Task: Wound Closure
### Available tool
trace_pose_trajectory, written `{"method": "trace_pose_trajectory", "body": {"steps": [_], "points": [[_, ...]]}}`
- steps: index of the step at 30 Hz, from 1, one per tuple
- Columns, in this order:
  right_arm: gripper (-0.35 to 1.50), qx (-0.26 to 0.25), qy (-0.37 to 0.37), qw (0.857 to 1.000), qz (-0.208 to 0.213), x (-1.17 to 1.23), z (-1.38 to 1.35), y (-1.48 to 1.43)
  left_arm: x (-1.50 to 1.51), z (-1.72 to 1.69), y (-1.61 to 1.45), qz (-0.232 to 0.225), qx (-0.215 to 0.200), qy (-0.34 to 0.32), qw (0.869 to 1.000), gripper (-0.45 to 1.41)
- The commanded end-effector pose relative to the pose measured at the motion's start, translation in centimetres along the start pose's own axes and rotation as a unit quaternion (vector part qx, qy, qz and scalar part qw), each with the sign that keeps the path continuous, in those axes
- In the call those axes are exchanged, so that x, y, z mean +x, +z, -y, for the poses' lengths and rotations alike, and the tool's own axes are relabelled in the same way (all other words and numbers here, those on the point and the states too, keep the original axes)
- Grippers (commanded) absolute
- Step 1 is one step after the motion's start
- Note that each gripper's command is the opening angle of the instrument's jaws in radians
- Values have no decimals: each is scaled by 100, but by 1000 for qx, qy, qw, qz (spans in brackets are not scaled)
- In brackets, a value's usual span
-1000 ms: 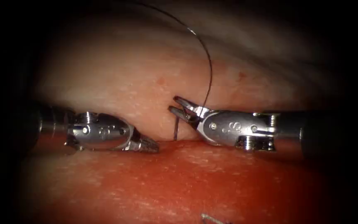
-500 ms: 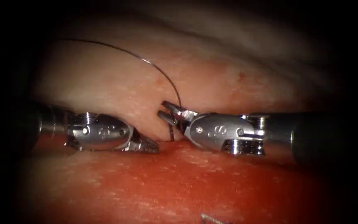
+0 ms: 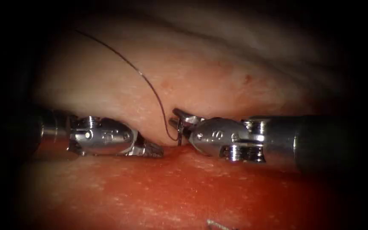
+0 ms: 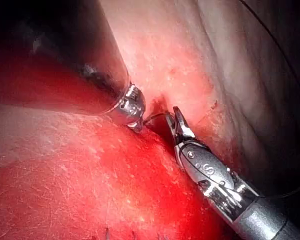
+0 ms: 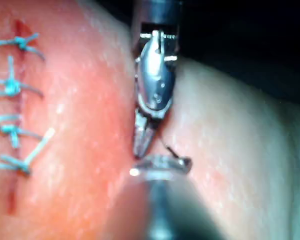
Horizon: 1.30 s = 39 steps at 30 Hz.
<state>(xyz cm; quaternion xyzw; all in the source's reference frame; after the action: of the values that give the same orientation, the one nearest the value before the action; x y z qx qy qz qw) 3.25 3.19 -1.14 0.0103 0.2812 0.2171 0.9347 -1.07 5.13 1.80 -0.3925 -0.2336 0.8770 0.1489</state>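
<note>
We see the left tool lying low against the tissue, on the left of the cut, its jaws together and holding nothing we can make out; the tip rests at the fold where the pale upper tissue meets the red fluid below. Just right of that tip, a short length of the needle stands at the cut edge, its lower end at the tissue surface; how deep it sits we cannot tell. The thread runs from the needle up and away to the left across the pale tissue in a long arc. The right tool comes in from the right, jaws parted around the needle near its thread end. In the left wrist view the right tool meets the cut beside the left tool's wrist. In the right wrist view the left tool points its closed jaws down at the tissue, with blue stitches well to one side.
</note>
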Motion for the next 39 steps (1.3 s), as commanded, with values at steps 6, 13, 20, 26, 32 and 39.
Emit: {"method": "trace_pose_trajectory", "body": {"steps": [6, 13, 20, 26, 32, 39], "points": [[-35, 19, 15, 1000, -10, 3, 7, 12, -3, -3, 9, 0, -1, -1, 1000, -33], [-35, 46, 17, 999, 22, -6, 17, 19, -4, -3, 9, 0, -1, 0, 1000, -33], [-35, 57, 19, 997, 39, -11, 18, 19, -5, -4, 9, 0, -2, 0, 1000, -33], [-35, 63, 31, 996, 55, -20, 20, 21, -5, -4, 8, 0, -2, 0, 1000, -33], [-35, 77, 41, 994, 67, -29, 21, 23, -5, -4, 8, 0, -2, 0, 1000, -33], [-35, 96, 59, 990, 80, -34, 26, 25, -5, -5, 8, 0, -2, 0, 1000, -33]]}}
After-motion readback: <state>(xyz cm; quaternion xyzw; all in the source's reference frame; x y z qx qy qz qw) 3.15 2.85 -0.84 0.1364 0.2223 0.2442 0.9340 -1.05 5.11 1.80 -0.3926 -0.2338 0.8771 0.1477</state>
